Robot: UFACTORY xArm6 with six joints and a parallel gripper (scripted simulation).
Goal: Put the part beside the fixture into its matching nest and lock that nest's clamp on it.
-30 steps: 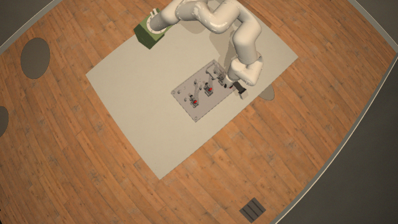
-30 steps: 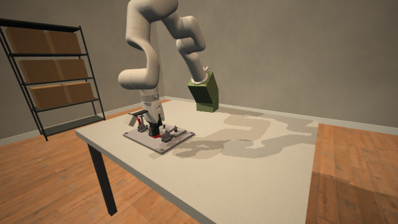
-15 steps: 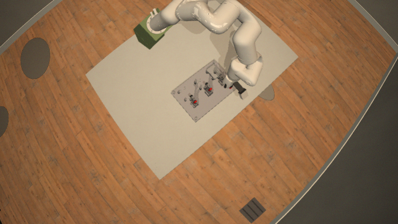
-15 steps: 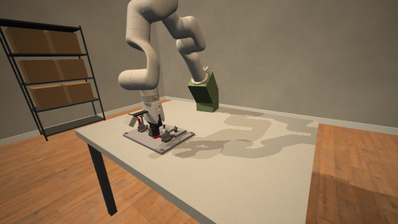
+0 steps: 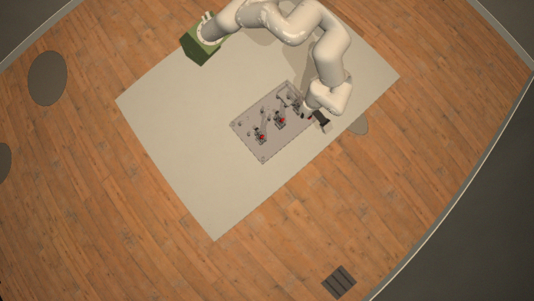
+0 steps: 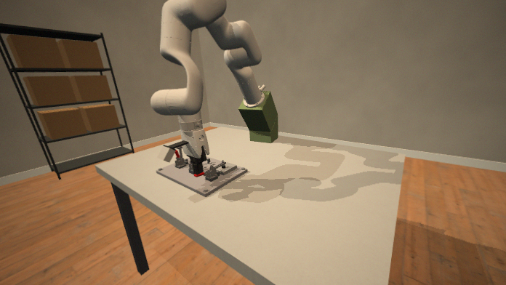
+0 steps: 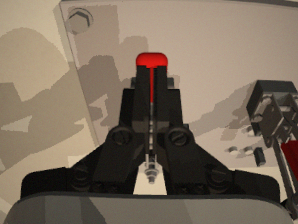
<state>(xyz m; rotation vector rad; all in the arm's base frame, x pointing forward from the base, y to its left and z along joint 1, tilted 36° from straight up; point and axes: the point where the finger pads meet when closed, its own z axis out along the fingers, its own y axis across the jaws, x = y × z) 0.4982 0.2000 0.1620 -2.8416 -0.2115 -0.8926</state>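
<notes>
Low over the base plate (image 5: 265, 151) (image 6: 182, 182) (image 7: 210, 30), at the end clamp (image 6: 211, 174), with fingers of the hand (image 5: 305, 116) (image 6: 198, 158) (image 7: 151, 84) pressed together, leaving only a narrow slit. Just past the fingertips, a red handle tip (image 5: 309, 118) (image 6: 198, 174) (image 7: 151, 59), with more red seen through the slit. In the end nest, beneath the clamp's bar (image 6: 219, 165), the grey part (image 5: 285, 98) (image 6: 229, 169); too small there to judge exact seating or locking. Along the same plate, two more clamps with red handles (image 5: 281, 120) (image 5: 262, 137). Below everything, the pale table (image 5: 184, 134) (image 6: 309, 225); behind, brown boxes on a black shelf rack (image 6: 58, 69).
</notes>
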